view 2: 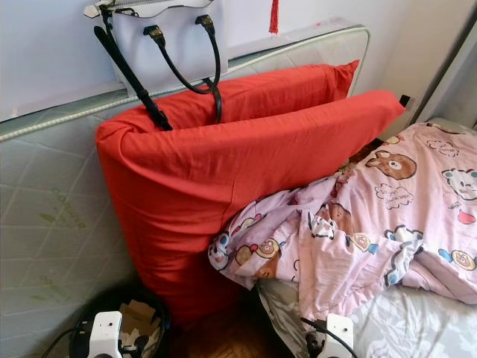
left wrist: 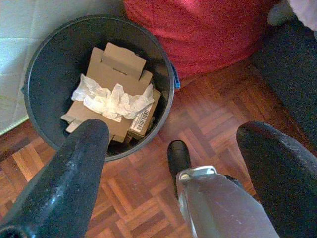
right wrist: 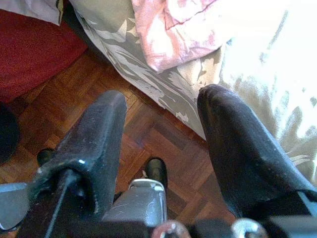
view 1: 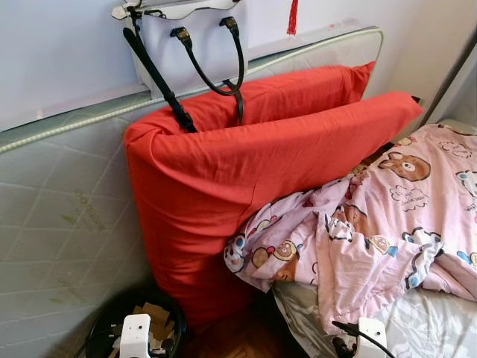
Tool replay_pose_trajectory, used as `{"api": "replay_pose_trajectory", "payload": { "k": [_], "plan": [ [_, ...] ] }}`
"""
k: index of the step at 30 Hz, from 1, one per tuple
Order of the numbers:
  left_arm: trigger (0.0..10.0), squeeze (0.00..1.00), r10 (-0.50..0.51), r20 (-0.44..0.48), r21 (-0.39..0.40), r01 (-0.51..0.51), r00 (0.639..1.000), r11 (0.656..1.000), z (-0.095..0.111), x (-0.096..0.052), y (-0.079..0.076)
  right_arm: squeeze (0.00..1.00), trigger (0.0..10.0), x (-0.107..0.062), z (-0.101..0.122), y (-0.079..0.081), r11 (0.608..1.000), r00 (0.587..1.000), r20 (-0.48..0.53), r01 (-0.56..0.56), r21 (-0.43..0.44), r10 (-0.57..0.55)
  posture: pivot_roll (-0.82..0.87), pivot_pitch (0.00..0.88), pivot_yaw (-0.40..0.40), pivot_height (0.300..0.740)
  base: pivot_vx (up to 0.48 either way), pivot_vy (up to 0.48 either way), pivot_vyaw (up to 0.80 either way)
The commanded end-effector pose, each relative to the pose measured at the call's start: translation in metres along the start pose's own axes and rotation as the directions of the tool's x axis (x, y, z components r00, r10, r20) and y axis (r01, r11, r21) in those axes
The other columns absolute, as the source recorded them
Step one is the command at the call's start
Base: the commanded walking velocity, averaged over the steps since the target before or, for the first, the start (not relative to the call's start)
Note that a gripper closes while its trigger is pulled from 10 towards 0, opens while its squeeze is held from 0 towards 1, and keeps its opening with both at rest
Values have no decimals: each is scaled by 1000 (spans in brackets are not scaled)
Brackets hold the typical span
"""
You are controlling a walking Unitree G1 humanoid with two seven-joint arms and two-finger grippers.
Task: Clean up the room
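Blanket point(view 1: 373, 224), pink with cartoon bears, lies bunched on the bed point(view 1: 425, 321) at the robot's right, one corner spilling over the edge toward the red cushion point(view 1: 246, 171) that leans against an upright mattress point(view 1: 59, 224). A white handbag point(view 1: 179, 37) hangs above the cushion, its black straps draped over the top. Below on the left stands a dark bin point(left wrist: 47, 59) on the wood floor point(left wrist: 208, 114), holding cardboard point(left wrist: 116, 74) and crumpled white paper point(left wrist: 111, 96). The left hand point(left wrist: 173, 148) hangs just above and beside the bin's rim, its 2 fingers spread wide and holding nothing. The right hand point(right wrist: 163, 134) hovers by the bed's edge, likewise wide and empty, with the blanket's hanging corner just ahead of it, so the right arm is the nearer one for straightening the bedding. The blanket's long axis runs along the bed, away from the robot. Both arms are cut off at the lower edge of the head views, and the far end of the bed is out of frame.
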State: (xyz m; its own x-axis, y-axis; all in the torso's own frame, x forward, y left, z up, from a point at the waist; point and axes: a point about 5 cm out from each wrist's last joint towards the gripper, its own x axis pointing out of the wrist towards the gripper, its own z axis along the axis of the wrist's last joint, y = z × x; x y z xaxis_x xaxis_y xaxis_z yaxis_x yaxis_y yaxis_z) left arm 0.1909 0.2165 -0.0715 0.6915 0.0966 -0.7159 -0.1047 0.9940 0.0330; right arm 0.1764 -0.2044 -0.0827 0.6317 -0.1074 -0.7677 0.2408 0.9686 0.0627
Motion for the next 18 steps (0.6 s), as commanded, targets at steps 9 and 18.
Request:
{"api": "replay_pose_trajectory", "payload": {
  "k": [9, 18],
  "plan": [
    [10000, 0, 6, 3, -28, -6, 1000, 1000, -1, 0, 1, 0, 10000, 0, 1, 2, 1000, 1000, 12, -11, 6, 11, -107, 0, -1, 740, 290, 0, 0],
    [10000, 0, 8, 9, -32, -8, 1000, 999, 1, 0, 2, 0, 10000, 1, 3, 3, 1000, 1000, 15, -10, 10, 9, -101, 0, -1, 740, 309, 0, 0]
  ]
}}
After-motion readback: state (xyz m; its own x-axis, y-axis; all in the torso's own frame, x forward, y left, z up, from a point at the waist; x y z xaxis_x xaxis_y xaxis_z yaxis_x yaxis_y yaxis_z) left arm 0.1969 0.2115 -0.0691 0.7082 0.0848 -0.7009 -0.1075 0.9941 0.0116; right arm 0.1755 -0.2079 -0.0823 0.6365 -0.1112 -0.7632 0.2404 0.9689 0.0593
